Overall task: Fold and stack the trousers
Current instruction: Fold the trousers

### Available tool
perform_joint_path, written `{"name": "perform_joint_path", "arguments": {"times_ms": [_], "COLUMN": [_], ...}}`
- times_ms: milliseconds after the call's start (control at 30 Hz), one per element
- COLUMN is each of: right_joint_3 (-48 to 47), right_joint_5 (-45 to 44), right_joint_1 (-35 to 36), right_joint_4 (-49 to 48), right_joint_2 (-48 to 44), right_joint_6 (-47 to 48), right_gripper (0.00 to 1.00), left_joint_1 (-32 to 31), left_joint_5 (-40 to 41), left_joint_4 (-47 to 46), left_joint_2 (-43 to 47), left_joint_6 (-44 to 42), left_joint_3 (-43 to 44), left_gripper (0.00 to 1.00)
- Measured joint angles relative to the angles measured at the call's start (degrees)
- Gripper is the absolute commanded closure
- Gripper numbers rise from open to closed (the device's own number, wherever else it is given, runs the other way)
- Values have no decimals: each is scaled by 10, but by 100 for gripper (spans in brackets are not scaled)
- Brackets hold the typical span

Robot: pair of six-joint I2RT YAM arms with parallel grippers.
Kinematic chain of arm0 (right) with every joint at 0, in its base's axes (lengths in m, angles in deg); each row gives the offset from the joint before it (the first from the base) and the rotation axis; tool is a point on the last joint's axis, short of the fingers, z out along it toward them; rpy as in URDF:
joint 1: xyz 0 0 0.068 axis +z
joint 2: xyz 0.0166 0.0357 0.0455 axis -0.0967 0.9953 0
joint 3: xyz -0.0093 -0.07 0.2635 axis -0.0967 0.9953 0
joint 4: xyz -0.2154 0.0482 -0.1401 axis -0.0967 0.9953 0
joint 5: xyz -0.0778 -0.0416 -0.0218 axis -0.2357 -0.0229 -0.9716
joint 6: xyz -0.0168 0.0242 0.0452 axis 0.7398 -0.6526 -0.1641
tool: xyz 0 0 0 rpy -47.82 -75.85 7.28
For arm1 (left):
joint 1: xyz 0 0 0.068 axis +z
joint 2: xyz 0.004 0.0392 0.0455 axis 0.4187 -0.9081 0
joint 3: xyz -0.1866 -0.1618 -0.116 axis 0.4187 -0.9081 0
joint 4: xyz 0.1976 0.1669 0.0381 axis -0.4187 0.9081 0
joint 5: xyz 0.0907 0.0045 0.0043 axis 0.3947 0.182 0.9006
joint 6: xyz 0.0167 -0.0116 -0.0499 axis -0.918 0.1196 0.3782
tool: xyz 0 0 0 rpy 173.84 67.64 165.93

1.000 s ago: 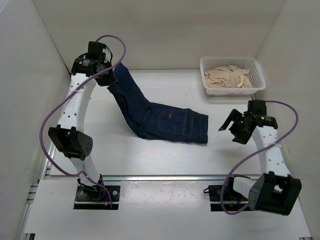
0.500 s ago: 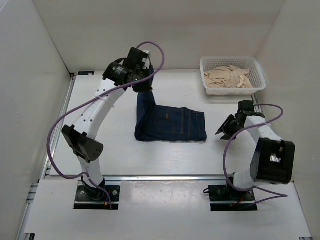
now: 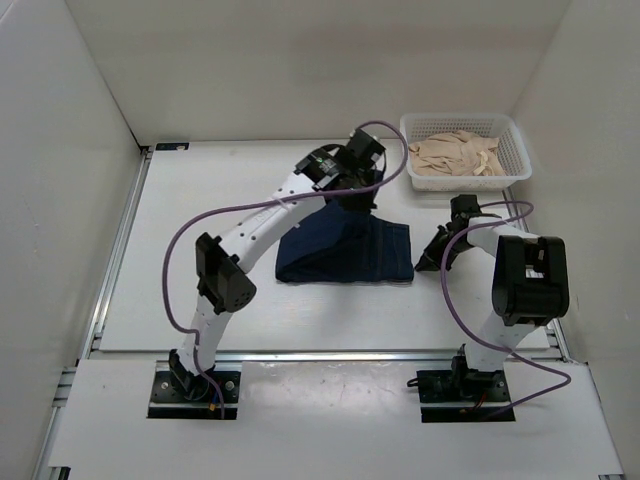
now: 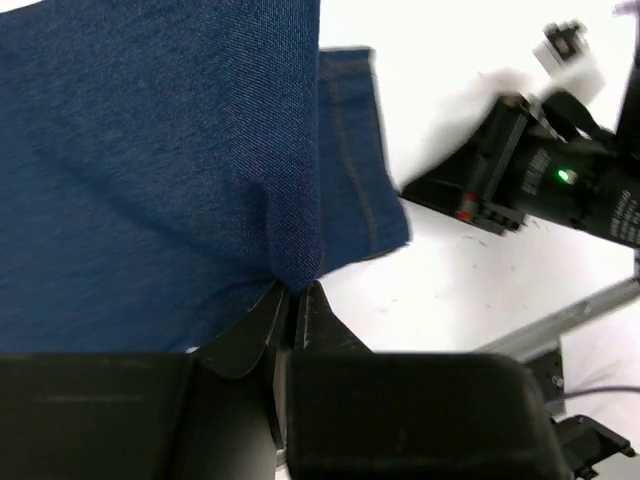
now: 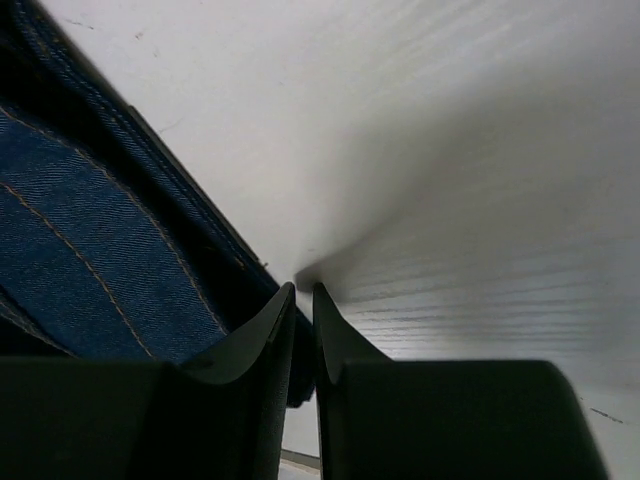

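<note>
Here, white walls [image 3: 300, 70] enclose a white table [image 3: 190, 210] bearing the trousers [image 3: 345, 255].

The trousers [image 3: 350, 255] lay folded on the worktop [image 3: 200, 230], one layer tented up under the left fingers [image 3: 350, 196]. The right fingers [image 3: 432, 257] sat low at the denim's right edge (a basket [image 3: 470, 180] of beige cloth [image 3: 455, 155] stood behind).

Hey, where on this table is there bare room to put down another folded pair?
Widest bare table: left of the trousers, out to the left wall, though the left arm spans above part of it. Also the strip between trousers and near rail. Crowded: the right side, among basket, right gripper and trousers.
</note>
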State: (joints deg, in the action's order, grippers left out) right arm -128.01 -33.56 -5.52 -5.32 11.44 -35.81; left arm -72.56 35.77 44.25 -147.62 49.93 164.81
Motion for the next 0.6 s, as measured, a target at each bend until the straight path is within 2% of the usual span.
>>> {"name": "perform_joint_path", "arguments": {"times_ms": [33,100,133,233,367,400,500,533,567,600], "right_joint_3": [-2,-4,-5,-9,-9,-8,1,7,11,12], "right_joint_5": [1,2,3,5,4,4,-21,-32,-45,-60], "right_joint_1": [2,4,5,8,10,10,12,12,14,17], "right_joint_4": [-2,-3,-3,-4,-5,-5,-1,3,11,18], "right_joint_2": [2,5,6,9,9,7,-19,-37,-59,-81], "right_joint_6": [-1,-4,-5,-6,-5,-4,-1,1,3,5], "right_gripper": [83,83,83,83,78,74,54,40,35,34], "left_joint_1": [-9,-23,-29,-41,-35,-25,19,39,58,80], "left_joint_5": [-5,-26,-46,-100,-123,-123,-113,-106,-96,-84], "left_joint_4": [-7,-19,-26,-37,-43,-47,-42,-41,-38,-38], "left_joint_2": [-13,-38,-52,-101,-74,-49,34,69,103,138], "left_joint_6": [3,5,4,4,-1,-4,-7,-9,-10,-11], "left_joint_3": [4,13,25,83,43,7,-86,-120,-146,-169], "left_gripper": [75,38,26,22,25,28,31,34,35,35]}}
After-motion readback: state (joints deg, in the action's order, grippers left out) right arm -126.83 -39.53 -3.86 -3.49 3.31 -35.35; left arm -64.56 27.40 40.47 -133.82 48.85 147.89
